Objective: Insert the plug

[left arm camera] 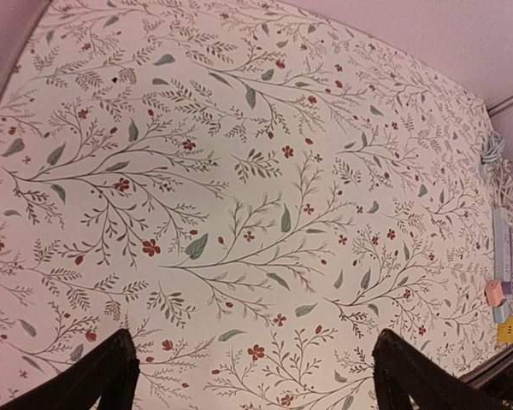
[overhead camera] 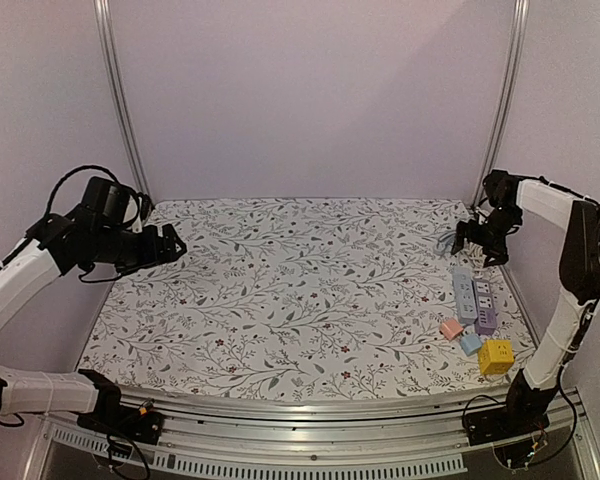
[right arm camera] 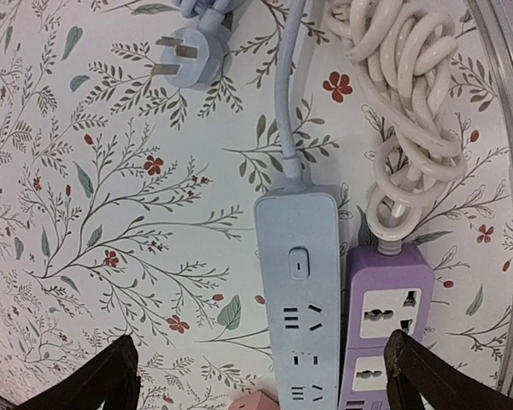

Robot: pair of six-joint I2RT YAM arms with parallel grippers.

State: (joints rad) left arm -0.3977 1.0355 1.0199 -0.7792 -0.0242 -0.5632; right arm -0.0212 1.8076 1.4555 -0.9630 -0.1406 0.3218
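Observation:
A pale blue plug (right arm camera: pixel 185 58) with bare prongs lies flat on the floral cloth, its cable running to a pale blue power strip (right arm camera: pixel 299 290) beside a purple strip (right arm camera: pixel 388 329) with a coiled white cable (right arm camera: pixel 402 111). In the top view the strips (overhead camera: pixel 466 292) lie at the right edge. My right gripper (right arm camera: pixel 261 376) hovers open and empty above the blue strip, the plug ahead and to the left; it shows in the top view (overhead camera: pixel 477 238) at the far right. My left gripper (left arm camera: pixel 255 376) is open and empty over bare cloth at the far left (overhead camera: pixel 170 247).
A pink cube (overhead camera: pixel 451 328), a blue cube (overhead camera: pixel 470 343) and a yellow cube (overhead camera: pixel 496 356) sit near the strips' near end. A metal rail (right arm camera: pixel 506 128) bounds the table on the right. Pale walls enclose the back and sides.

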